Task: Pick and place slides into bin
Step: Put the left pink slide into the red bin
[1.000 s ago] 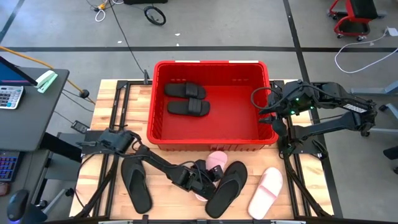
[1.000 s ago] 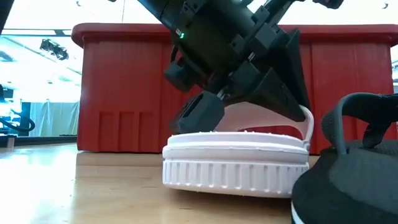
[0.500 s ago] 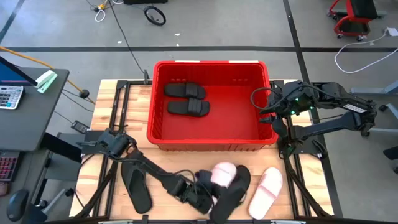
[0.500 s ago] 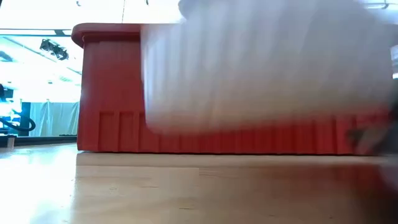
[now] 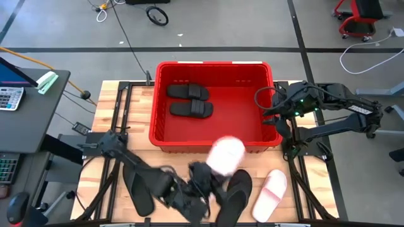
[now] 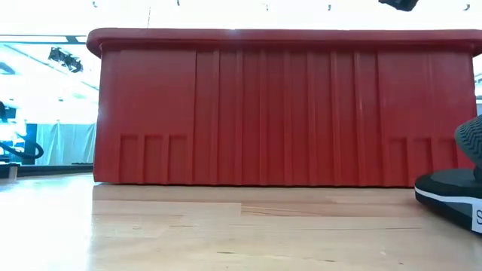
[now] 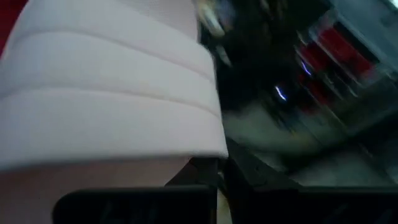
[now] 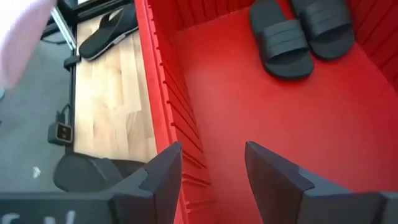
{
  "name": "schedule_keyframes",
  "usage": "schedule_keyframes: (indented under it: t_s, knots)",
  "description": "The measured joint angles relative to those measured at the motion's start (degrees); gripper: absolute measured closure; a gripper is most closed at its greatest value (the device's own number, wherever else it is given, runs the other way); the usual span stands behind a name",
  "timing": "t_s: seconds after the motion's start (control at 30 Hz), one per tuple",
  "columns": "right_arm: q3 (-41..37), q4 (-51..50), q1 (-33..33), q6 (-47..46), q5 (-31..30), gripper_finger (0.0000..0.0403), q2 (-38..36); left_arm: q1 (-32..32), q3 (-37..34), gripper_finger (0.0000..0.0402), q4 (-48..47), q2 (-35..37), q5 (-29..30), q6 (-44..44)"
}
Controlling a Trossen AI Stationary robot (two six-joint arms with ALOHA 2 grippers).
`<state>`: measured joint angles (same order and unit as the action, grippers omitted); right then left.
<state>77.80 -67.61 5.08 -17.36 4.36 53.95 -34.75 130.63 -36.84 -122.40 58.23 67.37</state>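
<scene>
My left gripper [image 5: 205, 171] is shut on a pale pink slide [image 5: 226, 154], held high above the table just before the red bin's front wall [image 5: 214, 146]. The slide's ribbed strap fills the left half of the left wrist view [image 7: 106, 93]. Two black slides [image 5: 189, 101] lie on their soles inside the bin. A second pink slide [image 5: 270, 194] and two black flip-flops [image 5: 137, 189] [image 5: 232, 195] lie flat on the table. My right gripper [image 8: 211, 149] is open and empty above the bin's right wall [image 8: 155, 93]. My left gripper holds the pink slide at its wide ribbed strap [image 7: 199, 146], with a dark finger [image 7: 205, 177] just under the strap's edge. The slide itself hides the rest of the contact. The slide is lifted clear of the table.
The bin's tall front wall [image 6: 286, 105] stands across the table's middle. One flip-flop's end [image 6: 459, 188] shows at the right of the low view. Bare wood lies in front of the bin. A desk with a keyboard [image 5: 9, 94] stands off the table's left.
My left gripper has risen with the pink slide, first toward the near edge, then toward the bin. The slide, which rested on the table, is now lifted clear and has left the low view.
</scene>
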Motion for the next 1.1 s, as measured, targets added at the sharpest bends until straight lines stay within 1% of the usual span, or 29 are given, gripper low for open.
schedule_keyframes:
  t_s: [0.03,0.13,0.2,0.27,0.37,0.43,0.53,0.67,0.77,0.83,0.93,1.1]
  knots:
    - [0.0,0.0,0.0,-0.8,0.0,0.0222,0.0,1.0,-1.0,0.0390,-0.4,1.4,1.7,-1.9]
    - [0.0,0.0,-0.1,-1.7,-1.0,0.0224,0.0,4.6,-2.4,0.0390,-4.9,4.8,1.4,-5.0]
    - [0.0,0.0,-0.1,-2.2,-2.7,0.0226,0.0,8.0,-2.4,0.0390,-6.1,5.9,-0.3,-5.8]
    - [0.0,0.0,-0.1,-2.3,-4.1,0.0228,0.0,11.5,-2.4,0.0390,-5.3,6.4,-3.1,-10.8]
    - [0.0,0.0,-0.1,-0.8,-5.1,0.0231,0.0,17.6,-2.4,0.0390,-4.0,6.4,-11.8,-18.8]
    - [0.0,0.0,-0.1,-0.2,-5.5,0.0233,0.0,21.8,-2.4,0.0390,-3.8,6.3,-19.0,-21.4]
    - [0.0,0.0,-0.1,-0.2,-5.6,0.0237,0.0,28.2,-2.5,0.0390,-4.0,6.1,-27.1,-24.9]
    - [0.0,-0.1,-0.1,0.8,-5.5,0.0241,-0.1,37.5,-2.5,0.0391,-4.0,6.0,-39.1,-32.5]
    - [0.0,-0.1,-0.1,2.2,-5.4,0.0244,-0.1,44.4,-2.5,0.0390,-4.1,6.0,-49.7,-38.4]
    - [0.0,-0.1,-0.1,3.1,-5.4,0.0244,-0.1,48.4,-2.4,0.0391,-3.4,5.1,-56.0,-39.5]
    - [0.0,0.1,-0.1,4.6,-5.5,0.0244,-0.1,53.0,-2.4,0.0391,-3.5,2.8,-62.5,-39.8]
    - [0.0,1.8,-0.1,7.3,-5.5,0.0244,-0.1,56.0,-2.5,0.0391,1.0,-3.5,-73.7,-41.2]
